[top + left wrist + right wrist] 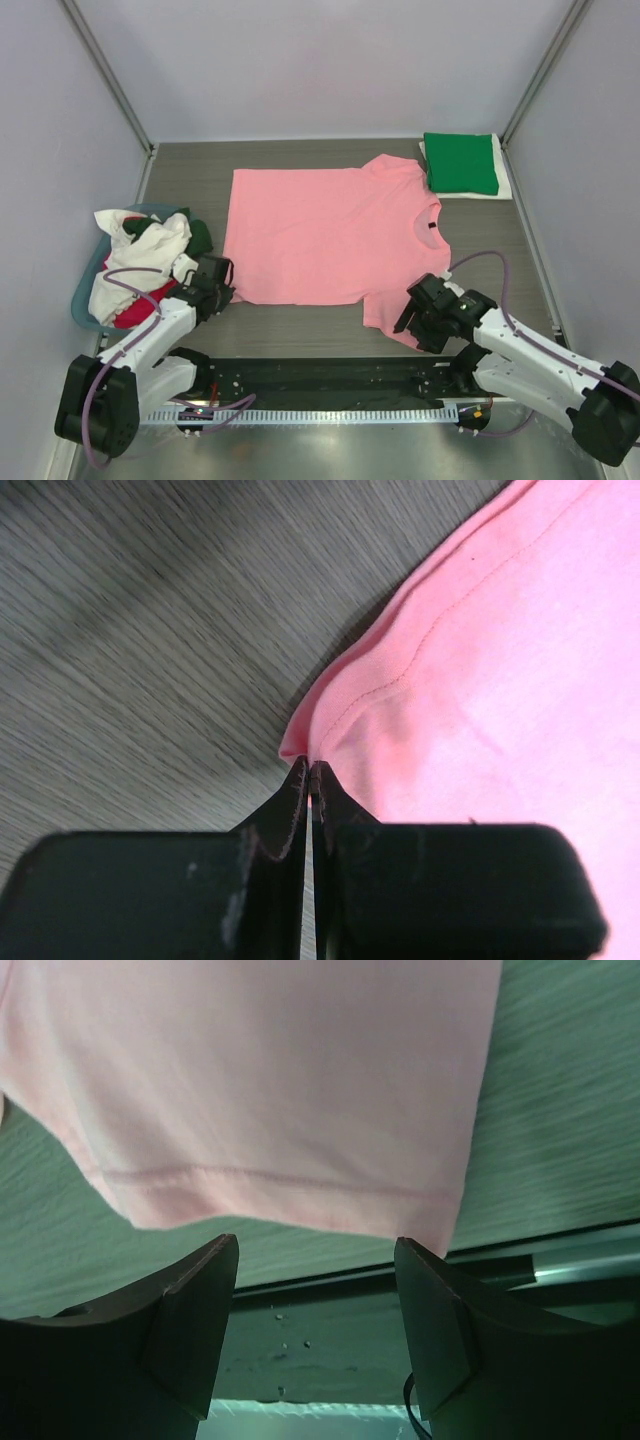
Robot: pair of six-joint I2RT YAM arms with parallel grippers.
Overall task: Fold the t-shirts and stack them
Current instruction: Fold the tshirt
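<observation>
Salmon-pink t-shirt on bench.
We found left hand pinching its corner, right hand wide open.

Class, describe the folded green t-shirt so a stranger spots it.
On the grey wood-grain table, find the far right corner. Beside the spread salmon-pink t-shirt, the bright green folded t-shirt tops a white cloth. Nothing else green is neatly folded.

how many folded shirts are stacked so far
2: a green shirt on top of a white shirt, in the far right corner. More could be hidden beneath.
</observation>
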